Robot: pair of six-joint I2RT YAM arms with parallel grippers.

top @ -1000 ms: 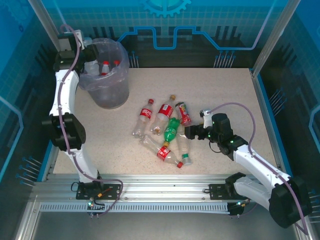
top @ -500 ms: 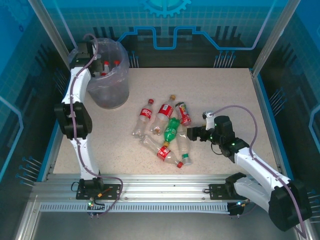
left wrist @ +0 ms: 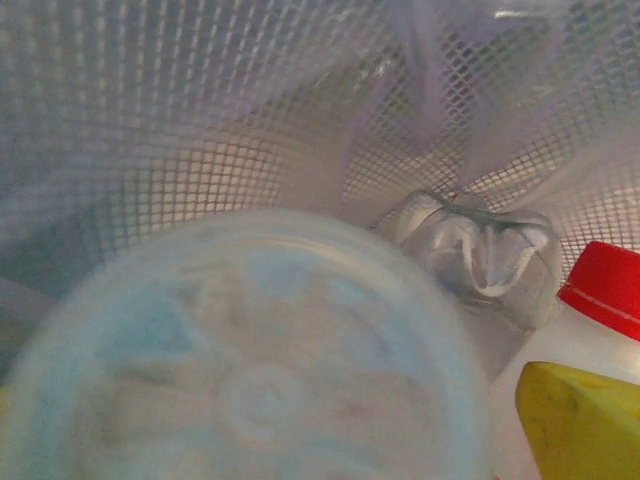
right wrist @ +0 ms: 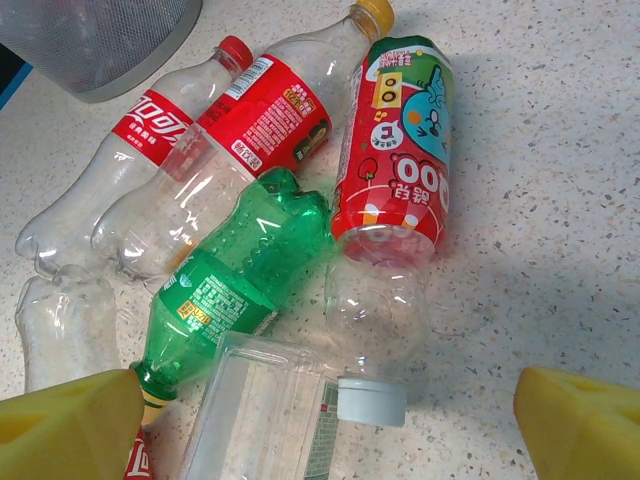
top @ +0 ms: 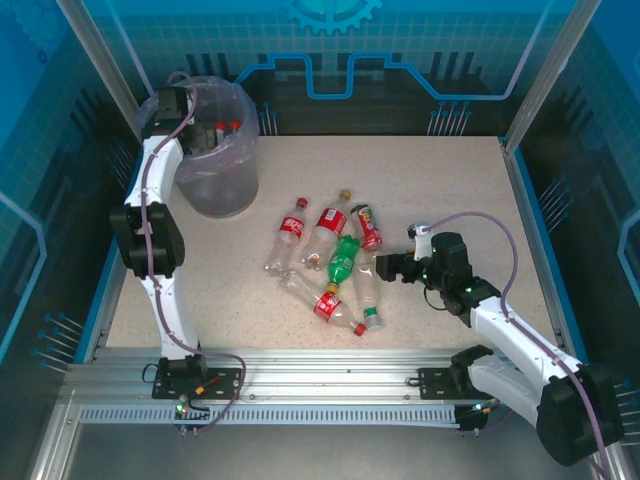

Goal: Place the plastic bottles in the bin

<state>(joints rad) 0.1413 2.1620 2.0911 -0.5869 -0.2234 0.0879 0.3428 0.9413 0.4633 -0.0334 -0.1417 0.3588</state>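
Top external view has the bin (top: 215, 185) standing at the far left of the bench (top: 450, 190). It is lined with a crinkly clear bag, and two red caps (top: 226, 126) show inside it. The left fingers (top: 196, 132) hang inside the bin's mouth, reaching in from its left rim.

From the left wrist, the bin's grey mesh wall (left wrist: 200, 130) shows through the bag. The round base of a clear bottle (left wrist: 250, 370) sits blurred and very close to the lens. One yellow finger (left wrist: 580, 420) shows at the lower right, just clear of that base, so the left fingers stand apart and grip nothing. Deeper in the bin lie a crushed clear bottle (left wrist: 480, 250) and a pale bottle with a red cap (left wrist: 605, 290).

Six more bottles lie in a loose heap on the bench to the right of the bin, near it but not touching. Nearest the bin is a red-label bottle (top: 290, 232), and beside it lies a gold-capped one (top: 326, 222). Farther from the bin are a cartoon-label bottle (top: 368, 227), a green bottle (top: 343, 258), a clear white-capped bottle (top: 367, 295) and another red-label bottle (top: 326, 304).

The right fingers (top: 386, 267) hover on the far side of the heap from the bin. They are spread wide and empty, with the white cap (right wrist: 372, 400) between their yellow tips (right wrist: 70, 420).
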